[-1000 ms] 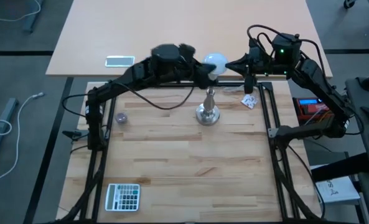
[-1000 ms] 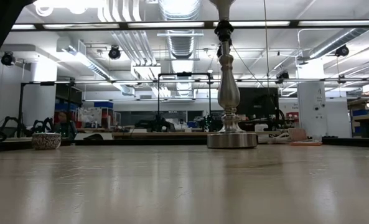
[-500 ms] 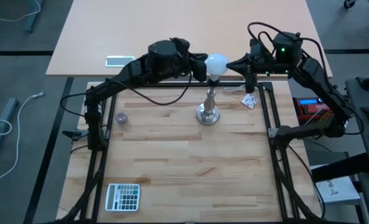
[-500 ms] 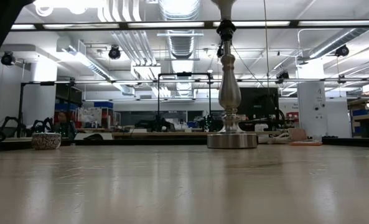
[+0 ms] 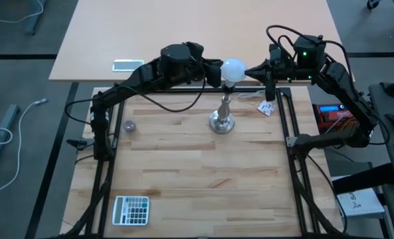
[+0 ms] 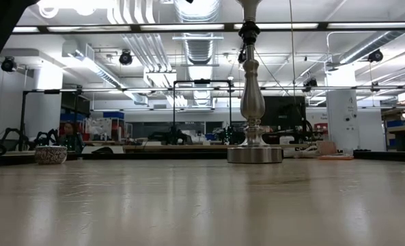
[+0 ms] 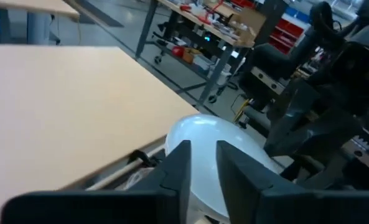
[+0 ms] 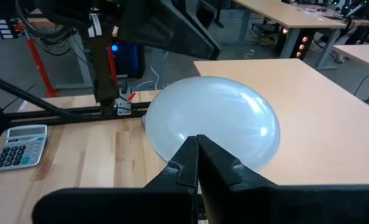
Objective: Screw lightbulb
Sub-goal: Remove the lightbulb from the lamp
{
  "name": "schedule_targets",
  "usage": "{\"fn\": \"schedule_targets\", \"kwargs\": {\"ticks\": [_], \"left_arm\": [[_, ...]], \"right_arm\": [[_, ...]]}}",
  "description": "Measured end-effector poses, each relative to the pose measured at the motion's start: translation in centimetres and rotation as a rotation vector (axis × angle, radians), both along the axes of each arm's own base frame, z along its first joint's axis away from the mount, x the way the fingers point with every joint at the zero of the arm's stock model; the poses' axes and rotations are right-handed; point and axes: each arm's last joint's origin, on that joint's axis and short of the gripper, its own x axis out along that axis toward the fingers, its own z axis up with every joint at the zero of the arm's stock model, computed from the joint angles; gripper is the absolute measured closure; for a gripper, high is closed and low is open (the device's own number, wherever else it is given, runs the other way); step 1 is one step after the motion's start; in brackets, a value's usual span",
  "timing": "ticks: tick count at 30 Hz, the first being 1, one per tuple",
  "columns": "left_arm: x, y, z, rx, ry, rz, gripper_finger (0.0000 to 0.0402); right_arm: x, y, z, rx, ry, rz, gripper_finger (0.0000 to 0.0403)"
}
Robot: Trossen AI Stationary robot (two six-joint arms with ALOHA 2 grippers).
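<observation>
High view: lightbulb [image 5: 233,68] sits atop silver stand [image 5: 222,118], between both arms

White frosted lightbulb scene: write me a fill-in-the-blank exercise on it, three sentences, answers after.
1. The white frosted lightbulb sits atop the silver metal ____.
2. The left gripper has both fingers on one side of the ____.
3. The grey calculator lies on the ____ slatted table.

Missing words: stand; lightbulb; wooden
</observation>
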Motion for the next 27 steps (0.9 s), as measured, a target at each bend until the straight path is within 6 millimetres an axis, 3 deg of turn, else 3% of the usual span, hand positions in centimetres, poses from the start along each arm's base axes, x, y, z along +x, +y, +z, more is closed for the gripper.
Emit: {"fn": "schedule_targets", "kwargs": {"ticks": [9,14,18,27], "left_arm": [[0.8,0.4,-1.1,-0.104,-0.018,0.013,0.0241],[1.2,0.4,-1.2,-0.115,-0.026,-0.041,0.0206],[1.2,0.3,-1.2,-0.116,-0.028,-0.056,0.0202],[1.2,0.2,-0.6,-0.089,-0.070,-0.078,0.0236]], "right_arm": [[0.0,0.0,-0.1,-0.005,0.007,0.003,0.0403],[0.0,0.0,-0.1,-0.007,0.008,0.004,0.0403],[-0.4,0.3,0.1,-0.042,0.004,0.009,0.0403],[-1.0,0.7,1.0,-0.074,-0.029,-0.003,0.0403]]}}
